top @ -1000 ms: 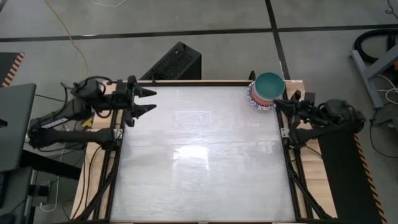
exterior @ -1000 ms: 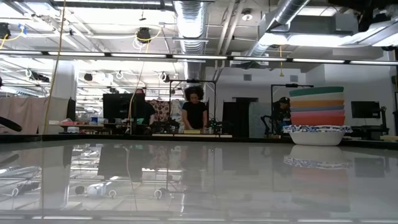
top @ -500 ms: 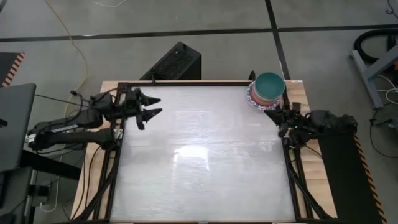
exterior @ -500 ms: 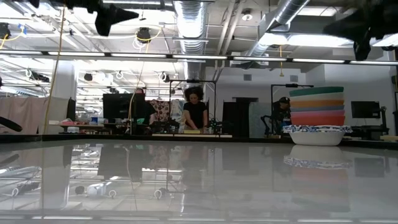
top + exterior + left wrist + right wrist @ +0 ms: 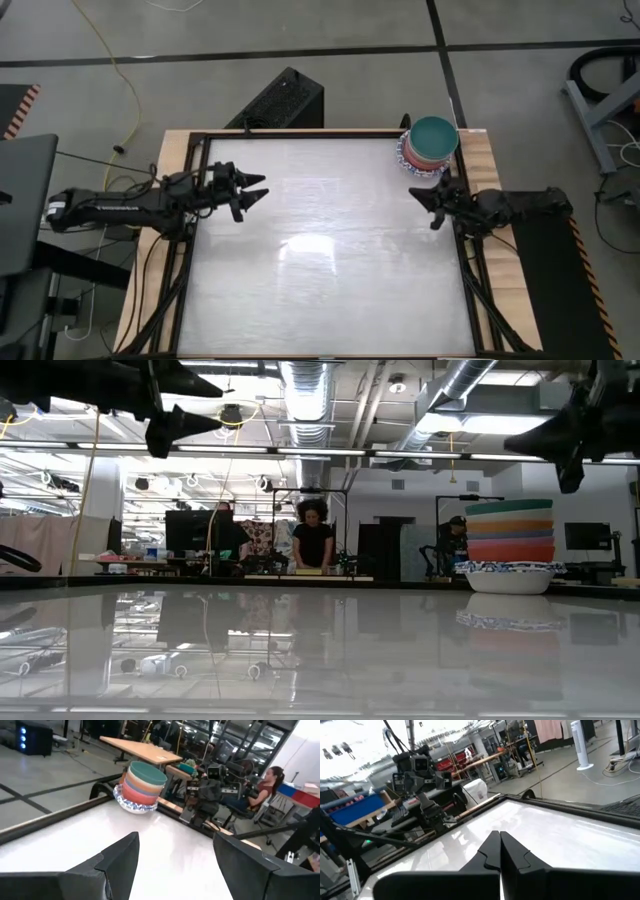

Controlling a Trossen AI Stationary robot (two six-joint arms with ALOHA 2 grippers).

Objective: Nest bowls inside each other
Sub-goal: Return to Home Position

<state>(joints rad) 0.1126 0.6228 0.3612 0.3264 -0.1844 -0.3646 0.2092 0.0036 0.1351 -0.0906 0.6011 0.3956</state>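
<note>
Standing at the far right corner of the table [image 5: 320, 290], the stack of bowls [image 5: 430, 145] looks complete: a teal bowl [image 5: 434, 134] is on top, under it plain coloured bowls sit nested one in another, and a white bowl with blue patterned rim [image 5: 509, 574] is at the bottom. Both arms are above the table and carry nothing. The left gripper [image 5: 260, 186] hangs over the left edge with its jaws wide apart. The right gripper [image 5: 420, 193] hangs over the right edge, near the stack but not touching it, with its jaws pressed together. The step in hand seems to be the retreat to the rest pose. To do it well, I think the right arm should draw away from the stack at the same height, so that no link brushes the tall pile, which could tip easily. The left arm has free space around it and needs only a smooth, slow fold back.
</note>
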